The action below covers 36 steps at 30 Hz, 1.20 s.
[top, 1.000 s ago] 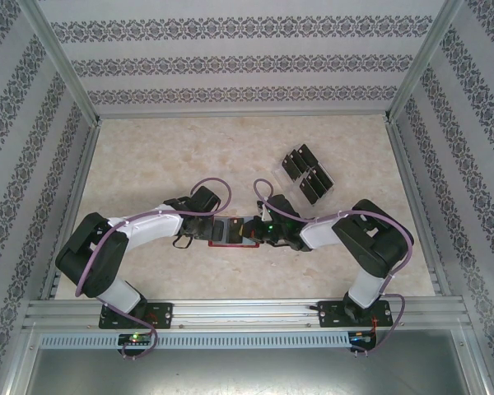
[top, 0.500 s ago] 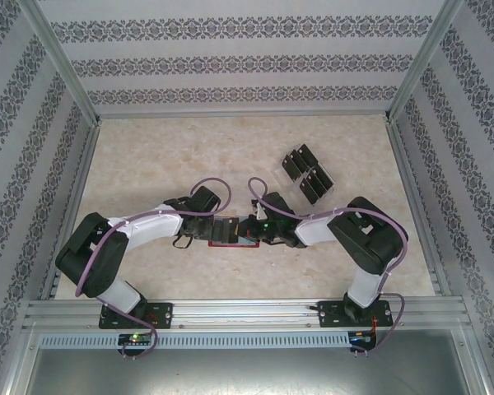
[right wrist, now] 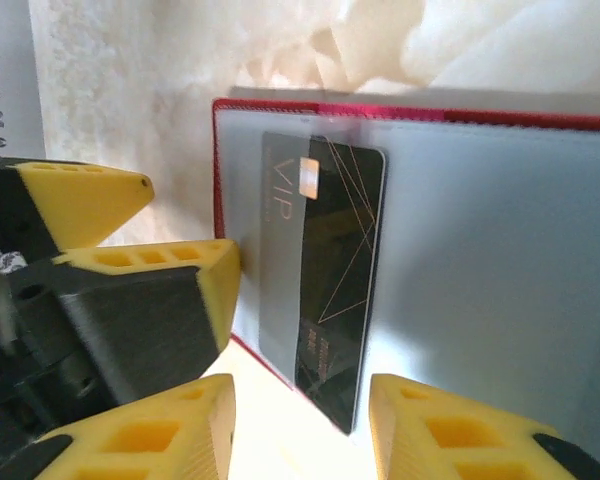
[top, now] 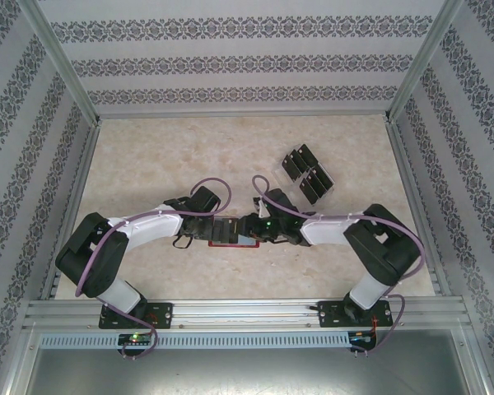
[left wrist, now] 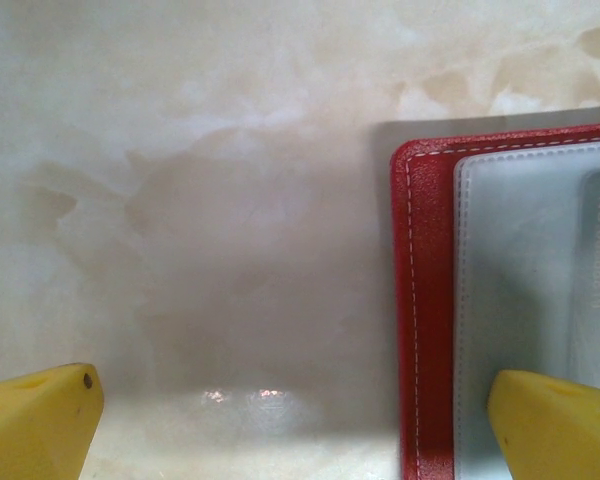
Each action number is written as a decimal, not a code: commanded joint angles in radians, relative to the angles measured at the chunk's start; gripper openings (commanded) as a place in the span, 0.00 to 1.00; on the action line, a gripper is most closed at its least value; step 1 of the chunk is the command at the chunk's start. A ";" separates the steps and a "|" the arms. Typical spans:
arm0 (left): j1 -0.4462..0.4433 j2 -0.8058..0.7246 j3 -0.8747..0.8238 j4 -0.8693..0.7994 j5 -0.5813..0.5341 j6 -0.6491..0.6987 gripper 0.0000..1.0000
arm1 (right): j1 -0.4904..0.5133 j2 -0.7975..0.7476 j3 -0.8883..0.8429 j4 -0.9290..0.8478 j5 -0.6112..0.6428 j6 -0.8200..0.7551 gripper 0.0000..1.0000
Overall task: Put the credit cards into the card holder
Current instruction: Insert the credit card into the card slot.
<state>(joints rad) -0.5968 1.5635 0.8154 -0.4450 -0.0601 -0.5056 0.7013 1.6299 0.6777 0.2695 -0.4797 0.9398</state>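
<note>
On the counter [left wrist: 180,200] the right hand [right wrist: 300,420] has just sprung apart, freeing a card [right wrist: 340,290] that seems only partly filed in the wallet [right wrist: 500,250]; left hand [left wrist: 295,420] gapes wide.

Your table [top: 156,156] is a pale marble-look slab, beige with cream veining, fenced by an aluminium frame [top: 72,177]. Near its middle, toward the near edge, the card holder [top: 233,242] lies flat on it, opened out with the grey-blue pockets facing up (the stitched red border shows at the edge). Well apart, toward the far right, a clear tiered rack [top: 307,174] stands on the same surface.
</note>
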 commanded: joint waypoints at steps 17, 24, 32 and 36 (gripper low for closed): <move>-0.051 -0.009 0.133 -0.076 0.054 -0.005 1.00 | -0.031 0.028 -0.049 -0.075 0.095 -0.057 0.03; -0.101 0.061 0.178 -0.040 0.062 -0.019 1.00 | -0.033 0.039 -0.069 -0.057 0.103 -0.050 0.02; -0.128 0.143 0.217 -0.006 0.063 -0.028 1.00 | -0.033 0.042 -0.082 -0.052 0.108 -0.047 0.01; -0.131 0.175 0.230 -0.005 0.060 -0.028 1.00 | -0.034 0.040 -0.083 -0.052 0.110 -0.044 0.01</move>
<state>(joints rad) -0.7139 1.7191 1.0161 -0.4702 -0.0002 -0.5213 0.6655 1.6501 0.6186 0.2436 -0.4084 0.8894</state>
